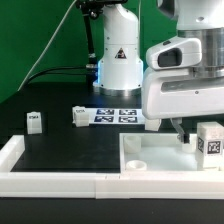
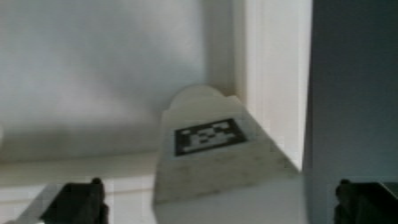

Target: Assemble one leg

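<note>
A leg, a small white block with a square tag, stands at the right edge of the large white square piece. In the wrist view the leg sits between and beyond my fingertips, against the square piece's raised wall. My gripper hangs low over the square piece, with its fingers on either side of this leg. The gripper is open, jaws wide apart and not touching the leg. Two more legs stand on the black table at the exterior view's left.
The marker board lies in front of the robot's base. A white rail runs along the table's front edge and up the exterior view's left side. Cables hang behind the base.
</note>
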You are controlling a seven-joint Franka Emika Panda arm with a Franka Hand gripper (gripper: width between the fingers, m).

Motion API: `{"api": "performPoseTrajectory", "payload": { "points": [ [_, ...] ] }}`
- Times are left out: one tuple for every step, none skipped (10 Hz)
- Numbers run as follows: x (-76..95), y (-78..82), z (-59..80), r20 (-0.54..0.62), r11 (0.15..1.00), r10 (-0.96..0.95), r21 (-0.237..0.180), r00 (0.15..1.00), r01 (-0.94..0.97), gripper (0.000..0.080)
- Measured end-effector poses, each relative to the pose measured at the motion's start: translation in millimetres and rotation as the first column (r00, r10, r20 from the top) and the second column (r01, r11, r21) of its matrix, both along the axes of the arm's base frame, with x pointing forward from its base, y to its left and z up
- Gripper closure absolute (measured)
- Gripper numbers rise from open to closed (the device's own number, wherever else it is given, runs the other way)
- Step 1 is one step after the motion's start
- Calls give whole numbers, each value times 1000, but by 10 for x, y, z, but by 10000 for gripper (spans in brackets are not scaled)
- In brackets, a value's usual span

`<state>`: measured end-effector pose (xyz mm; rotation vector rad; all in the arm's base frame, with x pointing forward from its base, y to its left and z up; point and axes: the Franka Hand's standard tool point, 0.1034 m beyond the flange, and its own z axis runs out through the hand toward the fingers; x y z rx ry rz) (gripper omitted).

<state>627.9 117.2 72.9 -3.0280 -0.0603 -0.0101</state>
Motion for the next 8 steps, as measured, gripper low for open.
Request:
{"api": "performPoseTrajectory", "payload": {
  "points": [
    [-1, 4, 0, 0, 1000, 0, 0, 1000, 0, 151],
    [-1, 3, 0, 0, 1000, -1, 1, 1000, 1, 193],
    [-1, 2, -1, 0, 1000, -1, 1, 1000, 1, 362],
    [-1, 2, 0, 0, 1000, -1, 1, 1000, 1, 362],
    [0, -1, -1, 0, 1000, -2, 1, 1000, 2, 498],
    [-1, 0, -1, -1, 1000, -3, 1, 1000, 3, 509],
    [-1, -2, -1, -4, 999, -34, 2, 999, 34, 509],
    [1, -2, -4, -2, 998, -59, 4, 998, 59, 509]
  ]
}}
